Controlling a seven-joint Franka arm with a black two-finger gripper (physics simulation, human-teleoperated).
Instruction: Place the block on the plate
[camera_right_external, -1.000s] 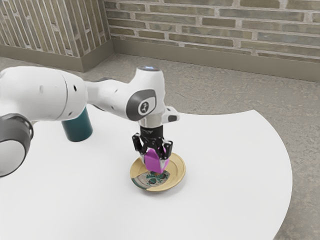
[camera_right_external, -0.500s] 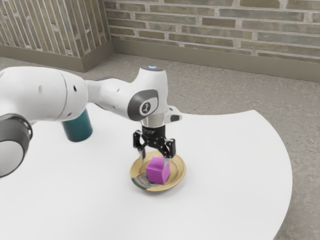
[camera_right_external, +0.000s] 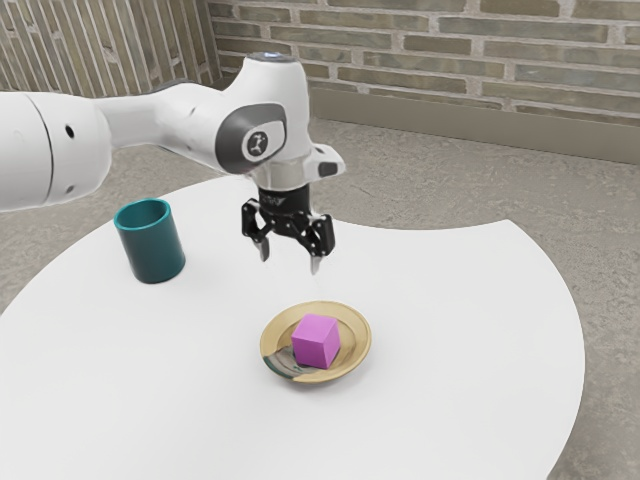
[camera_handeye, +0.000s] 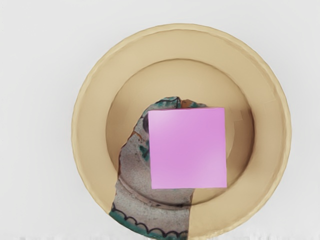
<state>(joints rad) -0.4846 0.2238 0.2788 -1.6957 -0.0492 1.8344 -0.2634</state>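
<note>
My gripper (camera_right_external: 290, 262) hangs well above the plate in the exterior view, its two fingers spread apart with nothing between them. Below it the magenta block (camera_right_external: 316, 341) rests on the tan plate (camera_right_external: 355, 322), inside the rim. Seen from above in the wrist view, the block (camera_handeye: 188, 148) lies flat within the inner ring of the plate (camera_handeye: 95, 125), off its middle and partly over the grey and teal patterned patch.
A teal cup (camera_right_external: 151, 242) stands upright on the white round table (camera_right_external: 450, 330), toward the exterior view's left. The table's curved edge runs along the exterior view's right.
My gripper opened and let go of the block, which came down onto the plate. The hand then rose and shifted toward the exterior view's left, away from the block.
</note>
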